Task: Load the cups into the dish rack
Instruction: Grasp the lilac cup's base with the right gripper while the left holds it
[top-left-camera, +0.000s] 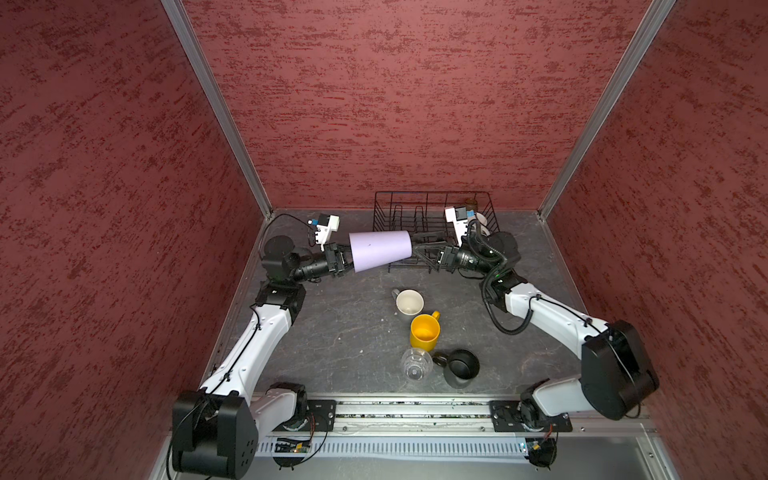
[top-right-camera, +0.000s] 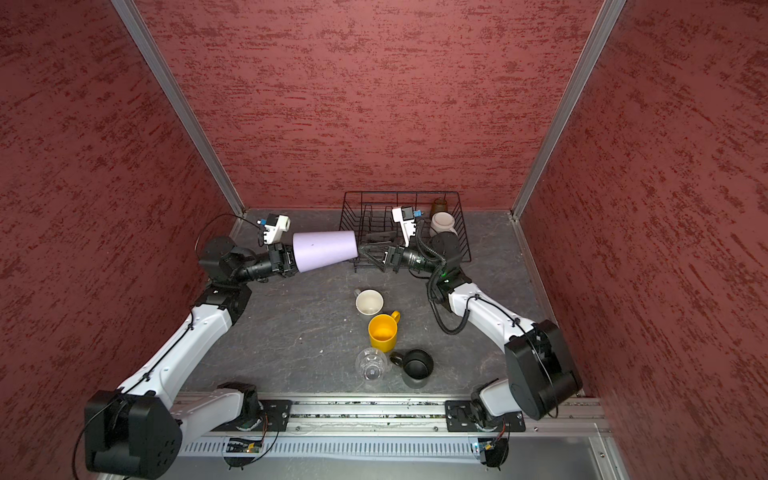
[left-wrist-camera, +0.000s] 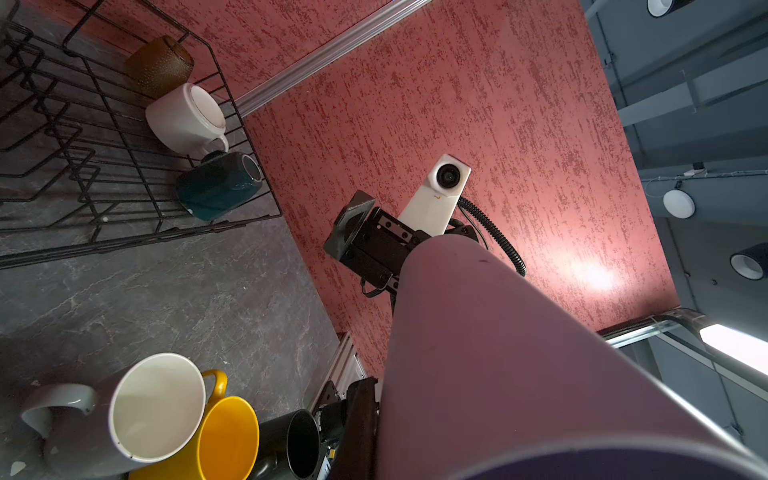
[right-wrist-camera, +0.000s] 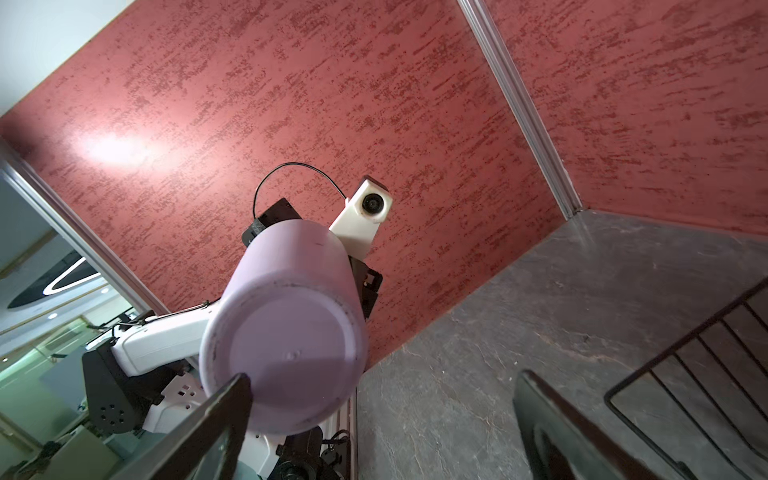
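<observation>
My left gripper (top-left-camera: 348, 259) is shut on the rim of the lilac tumbler (top-left-camera: 380, 249), holding it on its side in the air left of the black wire dish rack (top-left-camera: 432, 198). The tumbler's base (right-wrist-camera: 286, 345) faces my right gripper (top-left-camera: 415, 246), which is open, one finger (right-wrist-camera: 224, 411) overlapping the base's edge. Inside the rack's right end sit an amber glass (left-wrist-camera: 160, 64), a white mug (left-wrist-camera: 183, 118) and a teal mug (left-wrist-camera: 218, 185). On the table stand a grey mug (top-left-camera: 409, 302), a yellow mug (top-left-camera: 424, 330), a clear glass (top-left-camera: 416, 363) and a black mug (top-left-camera: 461, 368).
Red textured walls (top-left-camera: 374, 104) close in the back and both sides. A metal rail (top-left-camera: 399, 409) runs along the front table edge. The right arm (top-left-camera: 540, 307) reaches over the rack's front right corner.
</observation>
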